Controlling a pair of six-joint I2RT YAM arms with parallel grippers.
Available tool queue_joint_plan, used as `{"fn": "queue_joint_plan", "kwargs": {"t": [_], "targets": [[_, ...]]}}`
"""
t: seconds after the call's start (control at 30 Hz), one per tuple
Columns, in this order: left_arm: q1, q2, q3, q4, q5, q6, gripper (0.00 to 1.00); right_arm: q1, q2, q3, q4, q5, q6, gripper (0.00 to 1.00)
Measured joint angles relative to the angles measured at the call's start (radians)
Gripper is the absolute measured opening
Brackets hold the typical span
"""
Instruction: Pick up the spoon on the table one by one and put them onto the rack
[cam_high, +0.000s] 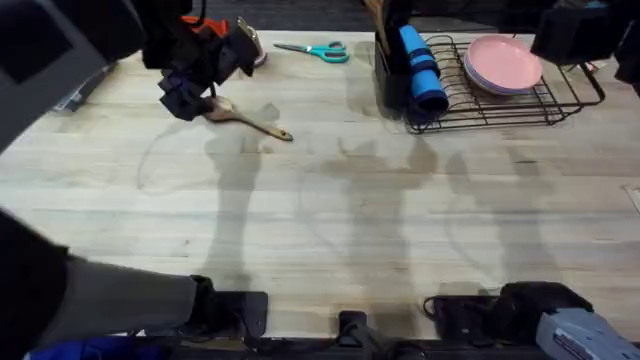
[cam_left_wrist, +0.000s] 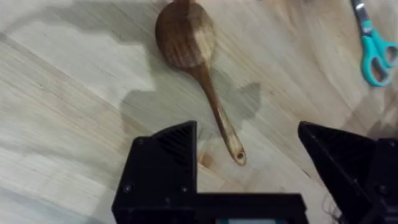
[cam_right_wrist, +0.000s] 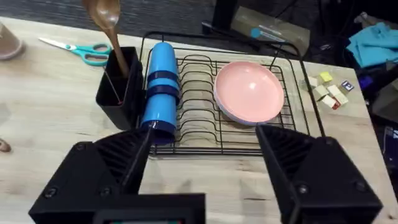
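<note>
Hovering wide open, the left hand (cam_left_wrist: 249, 155) straddles the spoon (cam_left_wrist: 198, 70) lying flat on the tabletop (cam_left_wrist: 68, 112), while the right wrist view shows another spoon (cam_right_wrist: 111, 25) standing in the rack (cam_right_wrist: 205, 109), right hand (cam_right_wrist: 205, 162) spread wide.

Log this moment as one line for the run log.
left gripper: open, above spoon handle | spoon: flat on table | right gripper: open, facing rack | rack holder: one spoon in

Showing 2 spoons: 1 (cam_left_wrist: 198, 68) lying w/ its handle just ahead of the left gripper (cam_left_wrist: 249, 155), 1 (cam_right_wrist: 111, 28) standing in the rack (cam_right_wrist: 205, 134) holder. 1 scissors (cam_high: 315, 49), stacked blue cups (cam_right_wrist: 160, 84), pink plates (cam_right_wrist: 250, 92): stacked, no. unclear.
</note>
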Motion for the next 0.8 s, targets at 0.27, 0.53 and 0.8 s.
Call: {"fn": "queue_joint_plan", "kwargs": {"t": [0.27,0.53,0.8], "targets": [[0.000,0.113,0.000,0.045,0.000,0.000,0.993,0.000,0.000,0.000,0.000,0.000,0.000,0.997],[0.000,0.234,0.000,0.060,0.000,0.000,0.993,0.000,0.000,0.000,-0.009,0.000,0.000,0.998],[0.000,0.260,0.000,0.096,0.000,0.000,0.993,0.000,0.000,0.000,-0.010,0.000,0.000,0.996]]}}
